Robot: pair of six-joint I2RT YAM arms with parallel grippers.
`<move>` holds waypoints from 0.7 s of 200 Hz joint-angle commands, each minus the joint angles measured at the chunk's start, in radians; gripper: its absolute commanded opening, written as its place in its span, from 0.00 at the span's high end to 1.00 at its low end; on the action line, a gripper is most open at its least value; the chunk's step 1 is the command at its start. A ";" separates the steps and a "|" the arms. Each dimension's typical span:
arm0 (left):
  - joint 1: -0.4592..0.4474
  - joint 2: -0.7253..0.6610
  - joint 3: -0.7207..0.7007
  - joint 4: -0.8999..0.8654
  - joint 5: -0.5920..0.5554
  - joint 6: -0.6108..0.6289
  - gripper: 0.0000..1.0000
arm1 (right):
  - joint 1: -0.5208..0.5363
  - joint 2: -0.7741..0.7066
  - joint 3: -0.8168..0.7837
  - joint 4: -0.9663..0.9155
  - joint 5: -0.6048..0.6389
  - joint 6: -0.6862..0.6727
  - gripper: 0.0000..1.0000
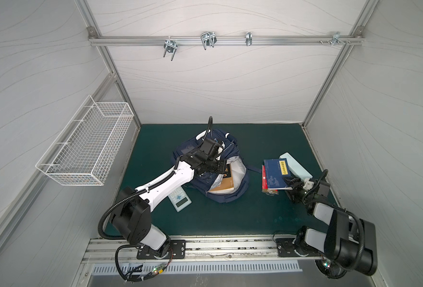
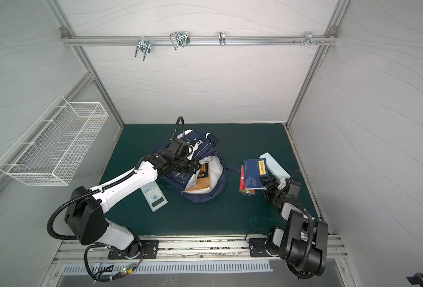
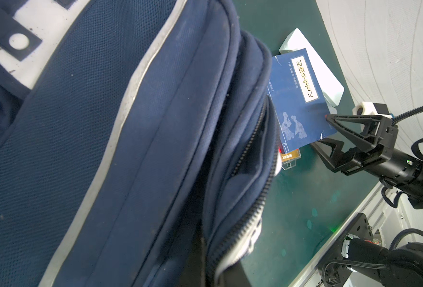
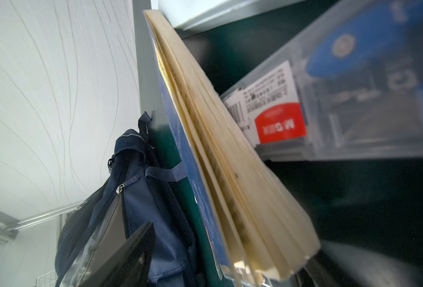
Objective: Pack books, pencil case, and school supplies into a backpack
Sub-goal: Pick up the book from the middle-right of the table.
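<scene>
Your left arm half-hides one calculator (image 1: 180,200). The left claw (image 1: 222,167), tips buried in fabric, pinches the centre-frame backpack (image 1: 230,197), one brown book (image 1: 224,185) inside. At right, the navy book (image 1: 276,174) covers the red book (image 1: 263,177) and clear box (image 4: 354,129). The right claw (image 3: 320,131) gapes around its corner.

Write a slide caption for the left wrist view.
Right tool straddles a corner of the navy book beside the backpack.

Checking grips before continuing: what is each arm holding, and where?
Left gripper: shut on the backpack at its zipper rim. Right gripper: jaws open astride one corner of the navy book, nothing clamped yet.
</scene>
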 commanded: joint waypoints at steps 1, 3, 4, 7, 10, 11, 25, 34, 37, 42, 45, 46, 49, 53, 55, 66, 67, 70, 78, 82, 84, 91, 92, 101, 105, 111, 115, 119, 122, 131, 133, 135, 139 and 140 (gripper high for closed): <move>-0.012 -0.046 0.016 0.088 0.056 -0.006 1.00 | -0.012 0.109 -0.031 0.030 0.052 0.012 0.23; -0.012 -0.046 0.016 0.088 0.057 -0.006 1.00 | -0.014 0.115 -0.031 0.037 0.049 0.013 0.24; -0.012 -0.046 0.016 0.088 0.057 -0.006 1.00 | -0.015 0.119 -0.031 0.040 0.048 0.013 0.24; -0.012 -0.046 0.016 0.089 0.055 -0.006 1.00 | -0.016 0.128 -0.031 0.050 0.046 0.013 0.25; -0.011 -0.047 0.016 0.088 0.056 -0.006 1.00 | -0.017 0.136 -0.031 0.058 0.042 0.013 0.27; -0.011 -0.046 0.016 0.088 0.055 -0.006 1.00 | -0.018 0.139 -0.032 0.062 0.041 0.014 0.28; -0.012 -0.046 0.016 0.090 0.056 -0.006 1.00 | -0.027 0.161 -0.034 0.096 0.027 0.013 0.37; -0.012 -0.045 0.016 0.089 0.056 -0.006 1.00 | -0.033 0.162 -0.032 0.096 0.024 0.009 0.45; -0.012 -0.045 0.016 0.088 0.055 -0.006 1.00 | -0.034 0.161 -0.031 0.094 0.024 0.008 0.49; -0.011 -0.043 0.017 0.088 0.056 -0.006 1.00 | -0.036 0.156 -0.030 0.090 0.022 0.004 0.53; -0.012 -0.043 0.016 0.089 0.056 -0.007 1.00 | -0.036 0.152 -0.029 0.088 0.022 0.003 0.56; -0.012 -0.043 0.016 0.089 0.056 -0.007 1.00 | -0.036 0.151 -0.029 0.086 0.022 0.002 0.56; -0.012 -0.043 0.016 0.088 0.055 -0.006 1.00 | -0.037 0.144 -0.028 0.080 0.022 -0.001 0.58; -0.012 -0.043 0.016 0.088 0.057 -0.006 1.00 | -0.037 0.137 -0.024 0.065 0.023 -0.005 0.62; -0.011 -0.043 0.016 0.089 0.057 -0.006 1.00 | -0.037 0.132 -0.022 0.058 0.024 -0.007 0.63; -0.012 -0.042 0.017 0.090 0.058 -0.006 1.00 | -0.037 0.104 -0.012 0.021 0.028 -0.026 0.69; -0.012 -0.042 0.017 0.089 0.058 -0.006 1.00 | -0.036 0.098 -0.012 0.017 0.028 -0.028 0.70; -0.012 -0.042 0.017 0.089 0.058 -0.006 1.00 | -0.037 0.091 -0.009 0.005 0.030 -0.033 0.71; -0.012 -0.041 0.018 0.088 0.057 -0.006 1.00 | -0.036 0.063 0.000 -0.028 0.033 -0.046 0.76; -0.011 -0.041 0.018 0.089 0.056 -0.005 1.00 | -0.036 0.049 0.003 -0.048 0.034 -0.052 0.78; -0.012 -0.041 0.018 0.089 0.056 -0.005 1.00 | -0.036 0.041 0.006 -0.056 0.034 -0.054 0.79; -0.011 -0.042 0.018 0.089 0.056 -0.005 1.00 | -0.036 0.017 0.014 -0.085 0.032 -0.064 0.82; -0.011 -0.043 0.018 0.088 0.056 -0.005 1.00 | -0.036 0.012 0.015 -0.090 0.032 -0.065 0.83; -0.012 -0.043 0.018 0.088 0.056 -0.005 1.00 | -0.036 -0.026 0.024 -0.129 0.028 -0.075 0.87; -0.011 -0.044 0.018 0.088 0.055 -0.005 1.00 | -0.036 -0.045 0.029 -0.146 0.026 -0.080 0.90; -0.011 -0.045 0.018 0.089 0.055 -0.005 1.00 | -0.037 -0.074 0.035 -0.174 0.023 -0.086 0.93; -0.011 -0.044 0.018 0.088 0.054 -0.005 1.00 | -0.036 -0.095 0.040 -0.194 0.021 -0.089 0.95; -0.011 -0.045 0.018 0.089 0.053 -0.005 1.00 | -0.037 -0.116 0.045 -0.213 0.019 -0.091 0.96; -0.011 -0.046 0.018 0.088 0.054 -0.005 1.00 | -0.037 -0.130 0.048 -0.229 0.018 -0.096 0.97; -0.012 -0.047 0.018 0.089 0.052 -0.005 1.00 | -0.036 -0.178 0.062 -0.274 0.014 -0.106 1.00; -0.011 -0.047 0.018 0.088 0.052 -0.005 1.00 | -0.036 -0.191 0.065 -0.286 0.014 -0.109 1.00; -0.011 -0.049 0.018 0.088 0.052 -0.005 1.00 | -0.036 -0.202 0.068 -0.295 0.013 -0.110 1.00; -0.011 -0.050 0.018 0.088 0.050 -0.005 1.00 | -0.035 -0.225 0.075 -0.315 0.008 -0.114 1.00; -0.012 -0.050 0.018 0.088 0.050 -0.004 1.00 | -0.034 -0.230 0.076 -0.320 0.007 -0.116 1.00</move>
